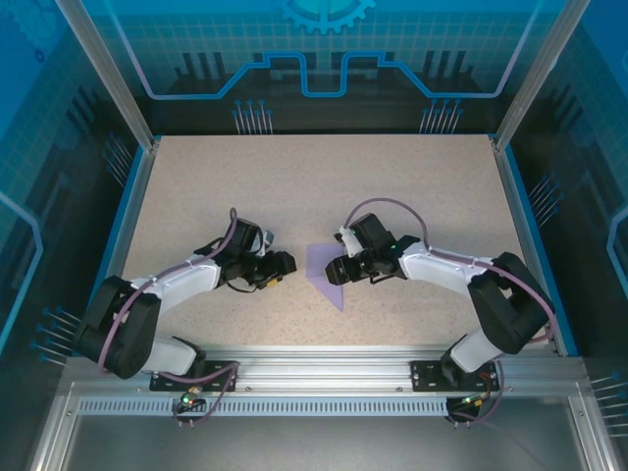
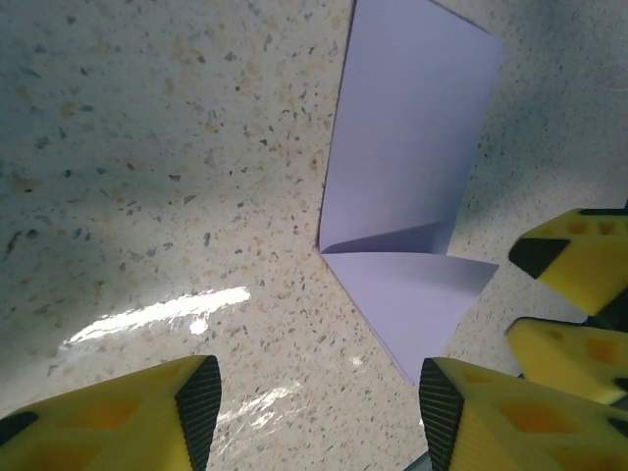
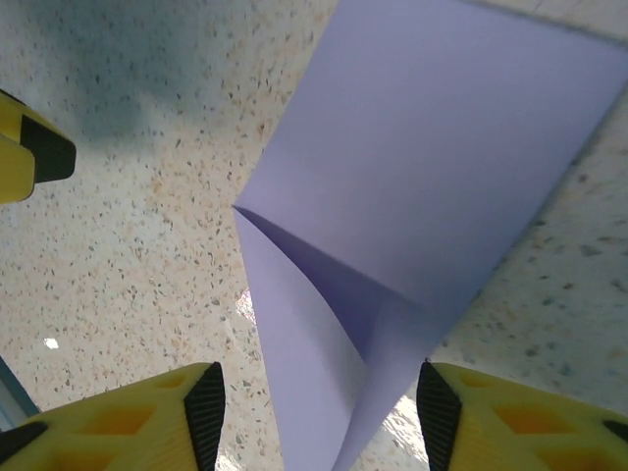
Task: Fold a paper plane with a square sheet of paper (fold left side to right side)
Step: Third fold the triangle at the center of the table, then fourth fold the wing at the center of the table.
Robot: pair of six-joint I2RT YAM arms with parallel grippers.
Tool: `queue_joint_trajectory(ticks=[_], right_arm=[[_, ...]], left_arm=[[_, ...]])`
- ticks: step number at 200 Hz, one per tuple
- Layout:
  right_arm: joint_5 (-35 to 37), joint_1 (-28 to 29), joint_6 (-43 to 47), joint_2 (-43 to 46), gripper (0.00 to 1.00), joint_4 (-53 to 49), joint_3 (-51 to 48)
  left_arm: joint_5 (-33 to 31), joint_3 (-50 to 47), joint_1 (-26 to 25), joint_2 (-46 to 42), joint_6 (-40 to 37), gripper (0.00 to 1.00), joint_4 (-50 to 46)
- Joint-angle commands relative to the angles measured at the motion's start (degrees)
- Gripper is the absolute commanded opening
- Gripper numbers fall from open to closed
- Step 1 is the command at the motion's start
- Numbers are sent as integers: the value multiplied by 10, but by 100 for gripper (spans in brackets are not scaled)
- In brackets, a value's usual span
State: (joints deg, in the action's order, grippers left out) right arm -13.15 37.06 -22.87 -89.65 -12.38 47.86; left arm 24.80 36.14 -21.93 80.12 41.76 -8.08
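The lavender sheet of paper [image 1: 320,261] lies on the speckled table, folded into a narrow strip with a pointed near end [image 1: 340,302]. In the left wrist view the paper [image 2: 407,147] has a triangular flap [image 2: 412,289] folded across it. In the right wrist view that flap [image 3: 304,363] stands slightly raised off the sheet [image 3: 442,157]. My left gripper [image 1: 287,264] [image 2: 319,407] is open just left of the paper, with bare table between its fingers. My right gripper [image 1: 340,267] [image 3: 314,417] is open over the paper's right part, its pads apart on either side of the flap and not touching it.
The table [image 1: 324,186] has raised rails at its left and right edges and an aluminium frame along the near edge. The right gripper's yellow fingers [image 2: 574,260] show close beside the left one. A left finger [image 3: 25,157] shows at the right wrist view's edge.
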Motion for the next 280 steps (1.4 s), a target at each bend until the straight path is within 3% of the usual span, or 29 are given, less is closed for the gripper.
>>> queue_joint_trajectory(ticks=[1,42,75,97,174,209,280], right_arm=[[-31,-6,6,-27,54,24,1],[-30,-13,-3,-44,22,22,7],[-27,-16,-1,-10,7,21,-16],[-23,-19,-1,8,4,17,-31],[-29,-25,-10,12,7,28,-48],[-19,-25,-11,22,25,28,-45],[107,-1,-12,154,53,-43,-74]], left_arm=[[28,-5,-6,19,21,60,35],[32,10,-22,43,17,60,36],[36,24,-35,63,21,60,45],[43,33,-44,79,28,59,60],[56,84,-68,132,40,56,86],[60,111,-76,156,44,52,91],[52,124,-78,141,41,52,81]])
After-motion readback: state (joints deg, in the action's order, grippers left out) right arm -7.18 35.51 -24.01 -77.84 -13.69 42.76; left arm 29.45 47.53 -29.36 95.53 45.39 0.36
